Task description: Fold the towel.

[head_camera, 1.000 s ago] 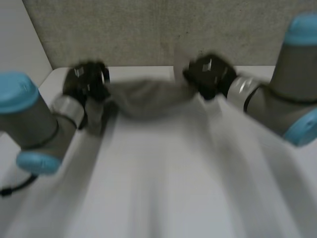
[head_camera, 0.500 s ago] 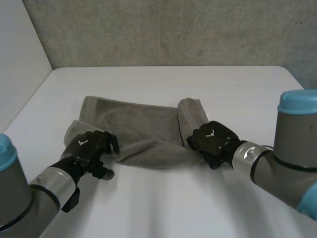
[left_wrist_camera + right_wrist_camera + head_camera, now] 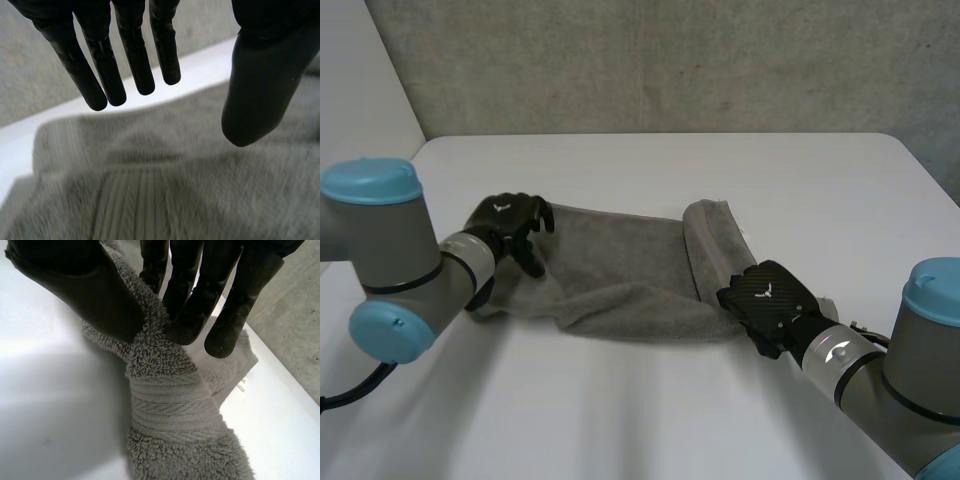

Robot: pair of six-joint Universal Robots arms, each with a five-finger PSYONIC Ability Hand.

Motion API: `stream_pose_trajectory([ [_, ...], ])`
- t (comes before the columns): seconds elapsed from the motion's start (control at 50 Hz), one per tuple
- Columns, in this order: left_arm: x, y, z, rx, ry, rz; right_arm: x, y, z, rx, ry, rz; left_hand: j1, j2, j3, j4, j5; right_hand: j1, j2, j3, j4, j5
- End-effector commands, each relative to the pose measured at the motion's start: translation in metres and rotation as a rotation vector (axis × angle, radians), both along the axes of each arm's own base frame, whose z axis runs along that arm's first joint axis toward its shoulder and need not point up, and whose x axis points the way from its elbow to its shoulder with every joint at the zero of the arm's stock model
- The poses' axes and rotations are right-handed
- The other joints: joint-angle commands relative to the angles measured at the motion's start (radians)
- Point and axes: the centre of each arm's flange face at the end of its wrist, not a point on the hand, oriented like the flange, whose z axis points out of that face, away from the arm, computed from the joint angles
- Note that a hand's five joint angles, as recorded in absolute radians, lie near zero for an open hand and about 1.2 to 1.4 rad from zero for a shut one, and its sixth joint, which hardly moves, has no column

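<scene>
The worktop (image 3: 800,190) is bare on the far side and to the right of the cloth, so I judge there is ample room to carry a fold away from me. The left edge lies close to my left arm (image 3: 390,250), and room is tighter there. The towel (image 3: 620,270) lies rumpled across the middle of the worktop, well clear of every edge, with its right end rolled over on itself. The right robot hand (image 3: 770,300) sits at the towel's near right corner. Its wrist camera shows the thumb (image 3: 75,285) and fingers (image 3: 200,295) pinching a bunched ridge of pile. The left robot hand (image 3: 505,222) is at the towel's left end, fingers (image 3: 135,55) straight and spread above the cloth, gripping nothing. The main risk, as I judge it, is one-sided pulling: with only the right corner held, any lift would drag the cloth askew and bunch it further. The pinch takes a ridge rather than a flat edge, so it may slip. The rolled end could be trapped inside a fold. A small white tag (image 3: 243,384) shows at the towel's edge.
</scene>
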Motion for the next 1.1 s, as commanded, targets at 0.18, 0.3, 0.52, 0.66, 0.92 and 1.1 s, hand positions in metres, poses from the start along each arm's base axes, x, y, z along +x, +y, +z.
stream_pose_trajectory([
  [0.18, 0.001, -0.012, -0.033, 0.049, -0.072, -0.006, 0.002, -0.002, -0.007, 0.018, 0.008, 0.002, -0.136, -0.133, -0.128, -0.141, -0.293, 0.069, 0.083, 0.058, 0.06, 0.063],
  [0.3, 0.013, -0.008, -0.029, 0.081, -0.089, 0.014, 0.001, -0.002, -0.007, 0.014, 0.01, 0.002, -0.145, -0.142, -0.137, -0.15, -0.302, 0.069, 0.083, 0.058, 0.06, 0.063],
  [0.52, 0.023, 0.007, -0.016, 0.133, -0.105, 0.03, 0.0, -0.002, -0.008, 0.005, 0.028, 0.007, -0.145, -0.142, -0.137, -0.15, -0.302, 0.069, 0.083, 0.058, 0.06, 0.063],
  [0.66, 0.038, 0.002, -0.026, 0.163, -0.111, 0.072, 0.0, -0.001, -0.009, -0.002, 0.04, 0.013, -0.163, -0.159, -0.154, -0.168, -0.32, 0.069, 0.083, 0.058, 0.06, 0.063],
  [0.92, 0.058, 0.002, -0.029, 0.197, -0.114, 0.125, 0.0, -0.001, -0.01, -0.003, 0.042, 0.014, -0.439, -0.435, -0.43, -0.444, -0.596, 0.069, 0.083, 0.058, 0.06, 0.063],
  [1.1, 0.068, 0.002, -0.031, 0.22, -0.116, 0.151, 0.0, -0.001, -0.011, -0.001, 0.045, 0.013, -0.445, -0.441, -0.436, -0.45, -0.602, 0.069, 0.083, 0.058, 0.06, 0.063],
])
